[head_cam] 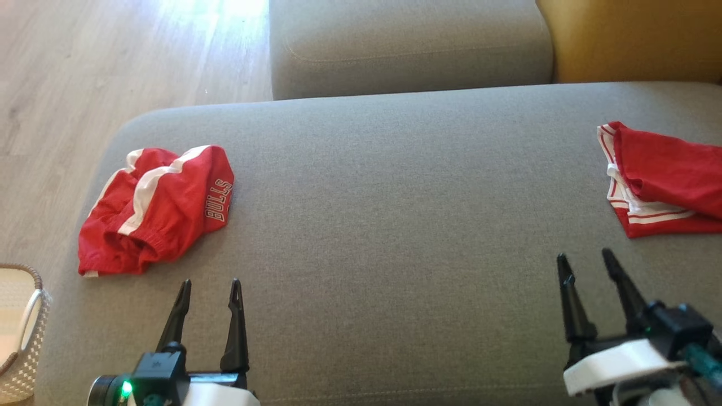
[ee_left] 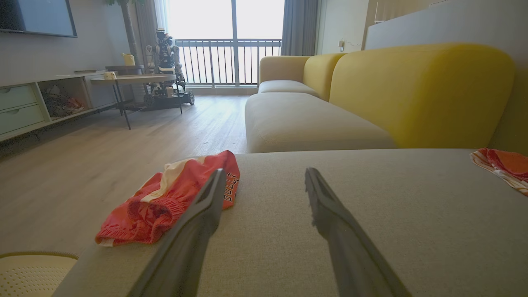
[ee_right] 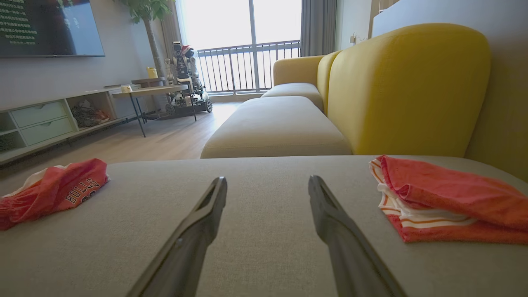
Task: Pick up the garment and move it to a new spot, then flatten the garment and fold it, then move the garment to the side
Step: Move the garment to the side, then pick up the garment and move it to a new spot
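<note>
A crumpled red garment (head_cam: 158,207) with white stripes and "BULLS" lettering lies at the left end of the grey sofa cushion (head_cam: 395,214); it also appears in the left wrist view (ee_left: 173,198) and the right wrist view (ee_right: 53,189). A second red garment (head_cam: 663,180) with white trim lies folded at the right end (ee_right: 449,202) (ee_left: 501,165). My left gripper (head_cam: 210,286) hovers open just below the crumpled garment, nothing between its fingers. My right gripper (head_cam: 584,259) stands open near the front right, a little below the folded garment.
A woven cream basket (head_cam: 20,332) stands on the wooden floor (head_cam: 84,67) off the cushion's left front corner. Another grey cushion (head_cam: 406,45) and a yellow backrest (head_cam: 637,39) lie beyond. A TV stand (ee_left: 41,103) and a table (ee_left: 132,82) stand far across the room.
</note>
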`<state>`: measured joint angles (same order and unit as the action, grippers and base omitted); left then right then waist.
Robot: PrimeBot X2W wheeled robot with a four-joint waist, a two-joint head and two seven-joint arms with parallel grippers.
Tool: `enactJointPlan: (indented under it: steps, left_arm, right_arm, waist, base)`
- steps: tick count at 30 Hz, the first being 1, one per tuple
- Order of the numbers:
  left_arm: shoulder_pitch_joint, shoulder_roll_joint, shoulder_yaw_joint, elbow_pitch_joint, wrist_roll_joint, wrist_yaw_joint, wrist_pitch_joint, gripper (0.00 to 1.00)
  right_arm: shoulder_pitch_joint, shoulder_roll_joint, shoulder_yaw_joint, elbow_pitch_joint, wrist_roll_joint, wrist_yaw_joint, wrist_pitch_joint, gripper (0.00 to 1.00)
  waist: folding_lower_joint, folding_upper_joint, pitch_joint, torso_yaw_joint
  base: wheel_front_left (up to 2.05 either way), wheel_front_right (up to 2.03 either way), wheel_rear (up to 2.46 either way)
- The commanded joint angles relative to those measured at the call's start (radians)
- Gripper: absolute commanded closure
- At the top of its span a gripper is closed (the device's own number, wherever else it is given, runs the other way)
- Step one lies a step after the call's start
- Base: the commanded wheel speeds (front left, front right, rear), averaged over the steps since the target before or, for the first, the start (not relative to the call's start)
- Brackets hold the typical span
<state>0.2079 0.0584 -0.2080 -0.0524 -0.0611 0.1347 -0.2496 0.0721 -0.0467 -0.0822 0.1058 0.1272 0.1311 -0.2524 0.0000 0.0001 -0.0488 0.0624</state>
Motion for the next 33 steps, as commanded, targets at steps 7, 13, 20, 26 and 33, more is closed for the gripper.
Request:
enactJointPlan:
  steps: [7, 13, 20, 26, 33]
  left_arm:
    - [-0.017, -0.003, 0.056, -0.050, 0.025, -0.022, -0.012, 0.00]
    - [-0.014, -0.004, 0.057, -0.051, 0.029, -0.022, -0.012, 0.00]
    - [-0.011, -0.005, 0.060, -0.042, 0.033, -0.015, -0.012, 0.00]
    - [-0.012, -0.006, 0.062, -0.037, 0.034, -0.009, -0.012, 0.00]
    - [-0.014, -0.007, 0.064, -0.032, 0.033, -0.007, -0.012, 0.00]
  right_arm:
    - [0.015, -0.004, 0.048, -0.060, 0.027, 0.000, -0.009, 0.00]
    - [0.021, -0.004, 0.048, -0.061, 0.036, 0.000, -0.009, 0.00]
    - [0.026, -0.004, 0.042, -0.054, 0.038, 0.000, -0.009, 0.00]
    - [0.027, -0.004, 0.042, -0.054, 0.042, 0.000, -0.009, 0.00]
    - [0.030, -0.004, 0.041, -0.055, 0.046, 0.000, -0.009, 0.00]
  waist:
    - [0.0000, -0.0001, -0.011, 0.007]
    - [0.0000, -0.0001, -0.012, 0.009]
    - [0.0000, -0.0001, -0.017, 0.010]
    - [0.0000, -0.0001, -0.019, 0.010]
    - [0.0000, -0.0001, -0.024, 0.012]
  base:
    - [0.00, 0.00, 0.00]
    - [0.00, 0.00, 0.00]
    - [0.00, 0.00, 0.00]
    - [0.00, 0.00, 0.00]
    - [0.00, 0.00, 0.00]
